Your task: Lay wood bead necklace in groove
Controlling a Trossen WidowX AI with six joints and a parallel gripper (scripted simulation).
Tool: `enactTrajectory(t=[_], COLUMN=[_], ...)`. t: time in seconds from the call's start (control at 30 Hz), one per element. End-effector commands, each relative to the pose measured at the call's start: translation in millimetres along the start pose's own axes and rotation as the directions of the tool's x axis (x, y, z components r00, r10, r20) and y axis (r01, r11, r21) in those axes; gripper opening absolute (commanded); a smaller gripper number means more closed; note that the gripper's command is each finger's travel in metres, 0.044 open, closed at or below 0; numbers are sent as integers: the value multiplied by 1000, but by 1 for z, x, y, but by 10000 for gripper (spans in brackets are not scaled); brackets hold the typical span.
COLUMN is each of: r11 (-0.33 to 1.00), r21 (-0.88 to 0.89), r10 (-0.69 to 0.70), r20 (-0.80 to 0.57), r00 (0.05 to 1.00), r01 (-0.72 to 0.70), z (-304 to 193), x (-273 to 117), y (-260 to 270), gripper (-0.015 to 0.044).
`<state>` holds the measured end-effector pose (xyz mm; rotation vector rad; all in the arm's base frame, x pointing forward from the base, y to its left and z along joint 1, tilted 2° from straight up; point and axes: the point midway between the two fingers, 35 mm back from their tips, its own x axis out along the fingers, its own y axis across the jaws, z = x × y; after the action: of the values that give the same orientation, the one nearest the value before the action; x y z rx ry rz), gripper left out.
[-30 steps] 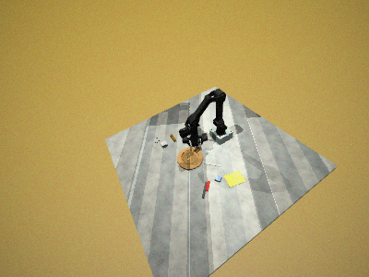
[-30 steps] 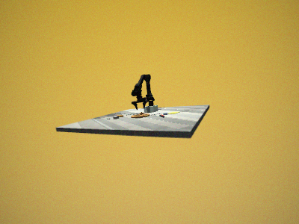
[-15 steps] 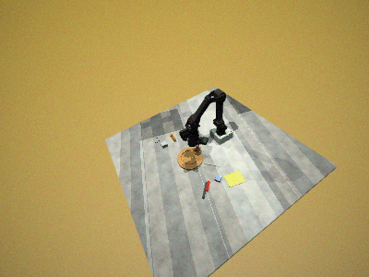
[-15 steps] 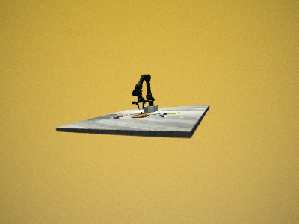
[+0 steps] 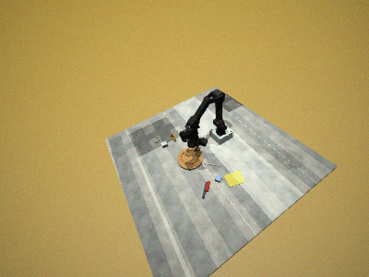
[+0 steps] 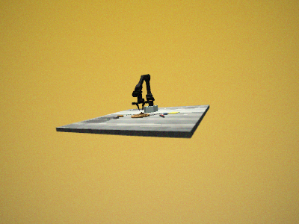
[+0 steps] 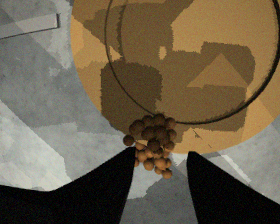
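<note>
Between six and seven o'clock on the round bead board (image 5: 184, 164) (image 6: 136, 116) (image 7: 220, 30) in the wrist view, the wood bead necklace (image 5: 197, 149) (image 6: 141, 113) (image 7: 155, 134) lies bunched, partly over the rim, partly beyond it above the worktop (image 5: 258, 203) (image 6: 123, 128) (image 7: 40, 90). Just below the necklace, the gripper (image 5: 197, 146) (image 6: 141, 108) (image 7: 161, 155) stands part-spread, grasping nothing; best to straddle a few end beads, pinch gently, then draw them towards twelve o'clock and feed the groove gradually. No brand, label or writing is readable.

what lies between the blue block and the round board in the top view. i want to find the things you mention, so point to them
In the top view, a thin pale stick (image 5: 212, 164) lies between the blue block (image 5: 218, 178) and the round board (image 5: 184, 164).
</note>
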<state>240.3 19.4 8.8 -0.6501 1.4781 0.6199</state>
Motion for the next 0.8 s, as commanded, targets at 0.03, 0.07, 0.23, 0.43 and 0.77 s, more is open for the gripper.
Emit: enactTrajectory(t=[0.03,0.07,0.23,0.43,0.77], r11=[1000,1000,1000,1000,1000], r21=[3,3,5,7,1], r10=[8,8,10,12,9], r20=[-10,-10,-13,-15,-11], r00=[1000,1000,1000,1000,1000], r01=[-8,-8,-10,-12,-9], z=[-3,-3,-4,-5,-3], x=[10,12,20,28,26], y=[2,3,3,4,3], gripper=[160,160,160,160,55])
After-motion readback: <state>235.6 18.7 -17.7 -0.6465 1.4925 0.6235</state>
